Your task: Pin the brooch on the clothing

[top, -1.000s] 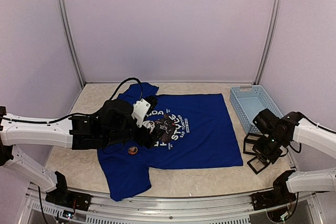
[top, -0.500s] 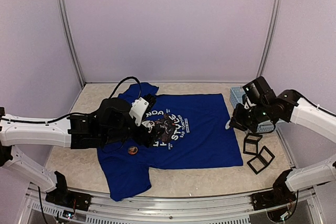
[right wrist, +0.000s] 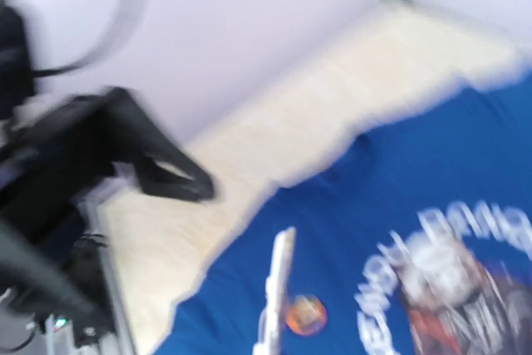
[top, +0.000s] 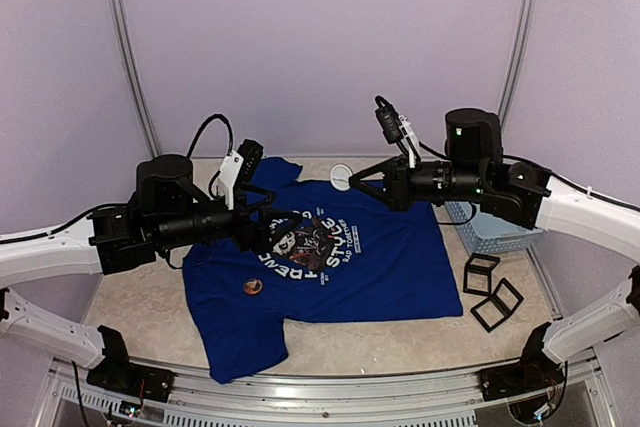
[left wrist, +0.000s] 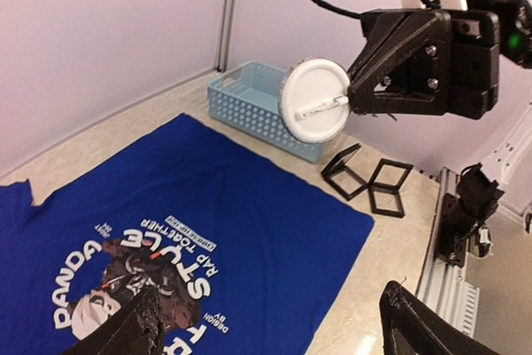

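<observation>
Holding a round white brooch [top: 341,178] up in the air, the right gripper [top: 357,181] is pinched tight on its edge. The blue shirt [top: 390,257] lies flat in the middle of the frame. The left gripper [top: 272,229] hangs wide open above it, empty

A: Left arm [top: 60,252], pose?
B: Reaches in from the left edge, forearm roughly level, wrist pointing toward centre. Left gripper [left wrist: 270,326]: jaws wide apart, nothing between them.
A: Right arm [top: 590,212]?
B: Elbow high, forearm near horizontal, reaching leftward. Right gripper [left wrist: 353,99]: jaws closed, tips pinching the brooch [left wrist: 312,101] in the air, facing the left gripper. Right wrist view is blurred.
</observation>
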Robot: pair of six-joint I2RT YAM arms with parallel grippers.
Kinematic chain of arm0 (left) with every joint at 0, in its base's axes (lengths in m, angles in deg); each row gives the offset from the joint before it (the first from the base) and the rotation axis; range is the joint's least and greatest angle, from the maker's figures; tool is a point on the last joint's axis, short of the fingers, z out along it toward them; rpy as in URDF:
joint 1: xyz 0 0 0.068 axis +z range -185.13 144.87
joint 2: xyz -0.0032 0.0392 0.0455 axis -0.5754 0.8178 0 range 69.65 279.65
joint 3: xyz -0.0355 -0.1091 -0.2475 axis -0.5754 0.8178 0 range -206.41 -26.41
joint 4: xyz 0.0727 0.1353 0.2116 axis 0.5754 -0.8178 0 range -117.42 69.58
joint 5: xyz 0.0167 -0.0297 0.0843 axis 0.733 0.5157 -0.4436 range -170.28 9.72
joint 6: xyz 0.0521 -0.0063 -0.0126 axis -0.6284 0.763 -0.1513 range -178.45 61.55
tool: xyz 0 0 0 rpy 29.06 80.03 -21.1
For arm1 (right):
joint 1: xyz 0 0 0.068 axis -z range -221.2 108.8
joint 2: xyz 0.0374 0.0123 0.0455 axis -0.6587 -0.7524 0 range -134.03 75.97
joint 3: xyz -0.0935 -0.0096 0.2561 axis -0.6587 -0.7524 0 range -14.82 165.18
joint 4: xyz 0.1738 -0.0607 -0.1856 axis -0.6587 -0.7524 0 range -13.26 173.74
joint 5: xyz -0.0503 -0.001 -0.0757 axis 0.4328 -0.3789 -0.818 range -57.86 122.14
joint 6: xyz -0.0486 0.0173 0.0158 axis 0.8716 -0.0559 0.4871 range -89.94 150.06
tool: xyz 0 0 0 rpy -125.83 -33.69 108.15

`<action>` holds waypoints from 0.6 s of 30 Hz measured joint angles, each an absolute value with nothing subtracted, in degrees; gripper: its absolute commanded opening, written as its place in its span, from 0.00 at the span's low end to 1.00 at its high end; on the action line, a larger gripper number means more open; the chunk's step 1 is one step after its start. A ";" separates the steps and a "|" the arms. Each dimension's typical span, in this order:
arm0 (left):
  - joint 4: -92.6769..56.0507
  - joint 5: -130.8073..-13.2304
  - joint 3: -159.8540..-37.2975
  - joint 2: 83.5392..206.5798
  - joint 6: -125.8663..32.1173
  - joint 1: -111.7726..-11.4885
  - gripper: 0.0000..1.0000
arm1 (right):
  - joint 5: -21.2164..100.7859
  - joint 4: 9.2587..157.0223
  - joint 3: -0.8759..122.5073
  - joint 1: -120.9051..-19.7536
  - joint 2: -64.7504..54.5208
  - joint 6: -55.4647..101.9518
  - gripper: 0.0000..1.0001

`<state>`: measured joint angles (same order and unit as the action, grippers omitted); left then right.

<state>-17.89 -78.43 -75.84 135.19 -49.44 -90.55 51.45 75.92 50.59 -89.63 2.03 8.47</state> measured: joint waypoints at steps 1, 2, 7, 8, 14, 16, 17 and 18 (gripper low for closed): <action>-17.11 -76.36 -75.73 133.88 -49.57 -90.55 0.83 | 54.14 79.68 49.19 -89.85 3.26 10.86 0.00; -16.62 -75.18 -75.70 133.14 -49.59 -90.55 0.83 | 55.96 81.67 48.38 -90.02 4.07 12.41 0.00; -13.54 -69.19 -75.73 129.81 -49.81 -91.25 0.82 | 64.13 92.23 44.29 -90.70 7.67 18.22 0.00; -12.91 -68.68 -75.73 129.57 -49.85 -91.86 0.82 | 65.49 94.98 43.35 -90.70 8.18 18.64 0.00; -13.24 -67.77 -78.26 130.08 -51.32 -96.23 0.82 | 71.37 99.75 43.22 -91.42 7.87 22.46 0.00; -14.35 -67.42 -80.89 130.49 -51.78 -96.36 0.83 | 73.14 99.75 44.29 -91.46 6.71 23.53 0.00; -14.88 -67.40 -82.31 130.54 -52.17 -96.41 0.83 | 73.95 99.81 44.49 -91.48 6.30 23.88 0.00; -15.05 -67.44 -83.33 130.47 -52.48 -96.43 0.83 | 74.78 99.86 44.51 -91.62 5.86 24.28 0.00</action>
<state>-15.05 -67.44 -83.33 130.47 -52.48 -96.43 74.78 99.86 44.51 -91.62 5.86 24.28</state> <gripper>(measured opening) 0.827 0.004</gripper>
